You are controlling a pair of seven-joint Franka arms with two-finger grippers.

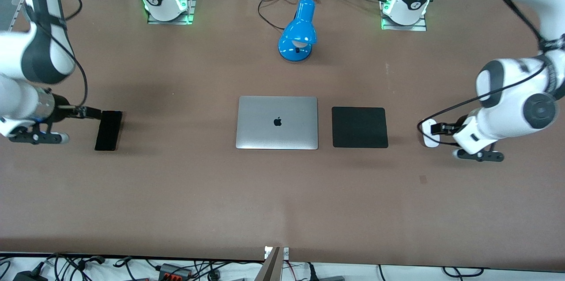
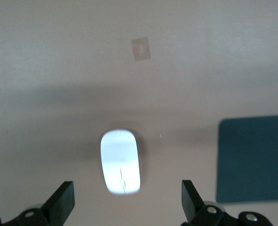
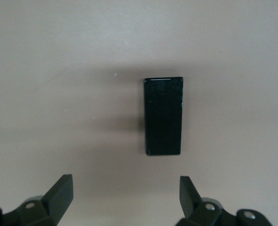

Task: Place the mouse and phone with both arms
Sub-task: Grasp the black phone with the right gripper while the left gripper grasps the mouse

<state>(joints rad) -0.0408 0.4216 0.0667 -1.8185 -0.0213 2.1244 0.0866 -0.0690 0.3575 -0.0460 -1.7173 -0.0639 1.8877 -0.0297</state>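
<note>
The white oval mouse (image 1: 429, 134) lies on the brown table toward the left arm's end, beside the black mat. My left gripper (image 1: 437, 129) hovers well above it, open. In the left wrist view the mouse (image 2: 120, 161) reaches toward the gap of the left gripper (image 2: 128, 197), touching neither finger. The slim black phone (image 1: 108, 130) lies flat toward the right arm's end. My right gripper (image 1: 93, 113) is open, over the table by the phone's farther end. In the right wrist view the phone (image 3: 163, 116) lies ahead of the right gripper (image 3: 125, 193), outside its gap.
A closed silver laptop (image 1: 277, 122) sits mid-table with a square black mat (image 1: 359, 126) beside it, the mat (image 2: 254, 157) also showing in the left wrist view. A blue desk lamp (image 1: 299, 31) with its cable stands farther back. A small tape mark (image 1: 423, 178) lies nearer the camera than the mouse.
</note>
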